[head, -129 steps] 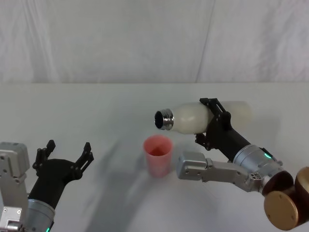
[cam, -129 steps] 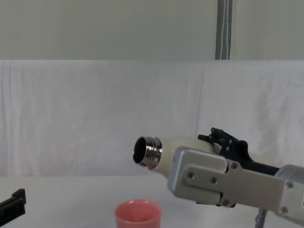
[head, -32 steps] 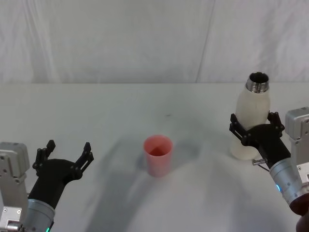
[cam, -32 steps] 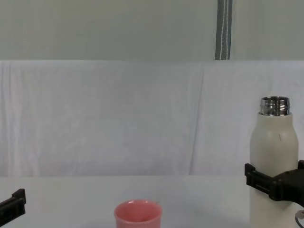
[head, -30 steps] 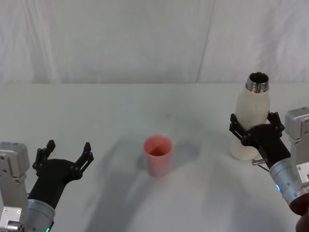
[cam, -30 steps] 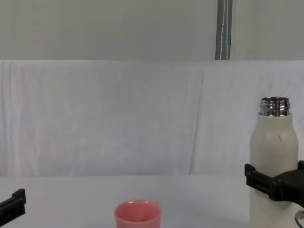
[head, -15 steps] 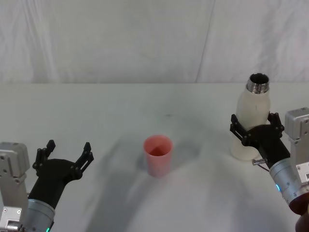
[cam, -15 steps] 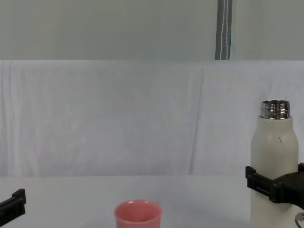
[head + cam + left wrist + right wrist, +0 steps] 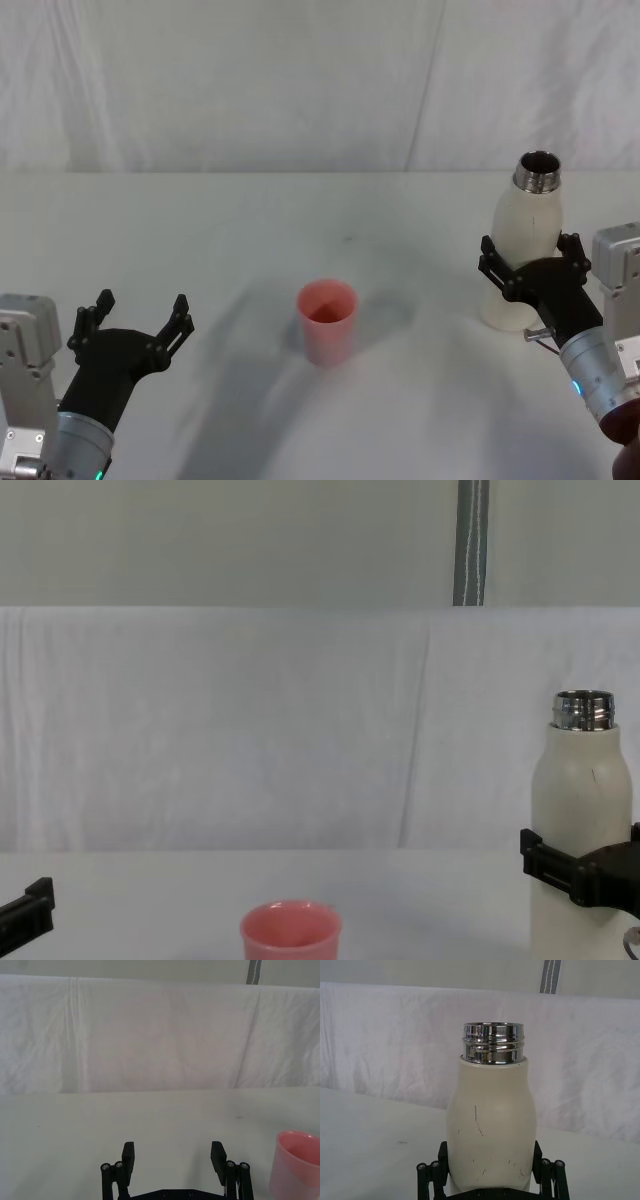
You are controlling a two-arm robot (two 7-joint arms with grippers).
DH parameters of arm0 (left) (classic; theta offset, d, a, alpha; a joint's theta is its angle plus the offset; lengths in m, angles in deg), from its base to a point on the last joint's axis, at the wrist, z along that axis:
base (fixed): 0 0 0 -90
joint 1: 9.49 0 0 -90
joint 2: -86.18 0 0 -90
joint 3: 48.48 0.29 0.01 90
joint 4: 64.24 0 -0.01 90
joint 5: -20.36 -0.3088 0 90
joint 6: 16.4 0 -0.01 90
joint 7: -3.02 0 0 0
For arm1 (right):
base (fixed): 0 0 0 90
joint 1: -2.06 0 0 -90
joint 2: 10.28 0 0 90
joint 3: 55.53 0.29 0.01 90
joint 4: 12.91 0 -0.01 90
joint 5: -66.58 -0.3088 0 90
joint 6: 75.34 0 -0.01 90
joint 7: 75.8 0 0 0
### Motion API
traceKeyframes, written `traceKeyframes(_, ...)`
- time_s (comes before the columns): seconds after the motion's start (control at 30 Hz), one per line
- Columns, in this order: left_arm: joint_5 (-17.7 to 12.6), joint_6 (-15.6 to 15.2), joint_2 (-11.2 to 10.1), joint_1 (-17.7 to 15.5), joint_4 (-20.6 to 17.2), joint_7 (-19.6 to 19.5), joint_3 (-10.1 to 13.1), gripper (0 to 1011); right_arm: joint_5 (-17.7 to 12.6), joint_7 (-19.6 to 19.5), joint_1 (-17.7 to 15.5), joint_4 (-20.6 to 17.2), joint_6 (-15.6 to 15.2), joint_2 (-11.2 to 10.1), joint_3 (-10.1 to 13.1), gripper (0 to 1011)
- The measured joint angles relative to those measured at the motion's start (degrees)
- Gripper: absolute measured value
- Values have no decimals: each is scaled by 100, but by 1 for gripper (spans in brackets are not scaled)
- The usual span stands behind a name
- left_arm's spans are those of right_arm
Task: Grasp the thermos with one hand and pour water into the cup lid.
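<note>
Thermos (image 9: 527,250) upright just above counter (image 9: 250,230), right side, neck open; right claw (image 9: 530,270) clamped around its lower body; pink cup lid (image 9: 327,321) mid-counter, well apart; left claw (image 9: 135,320) spread apart, near left edge.

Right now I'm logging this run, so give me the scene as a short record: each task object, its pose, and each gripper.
thermos: upright just above the table's right side, uncapped, steel neck up
cup lid: upright near the table's middle, apart from the thermos
right gripper: jaws on either side of the thermos body
left gripper: jaws open, holding nothing, low at the near left
table: white surface
</note>
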Motion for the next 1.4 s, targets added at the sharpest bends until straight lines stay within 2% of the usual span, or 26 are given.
traceKeyframes(1.4,0,0,0,0,0,0,0,1001,14,4,-14,-26,-21,-9,-10,1000)
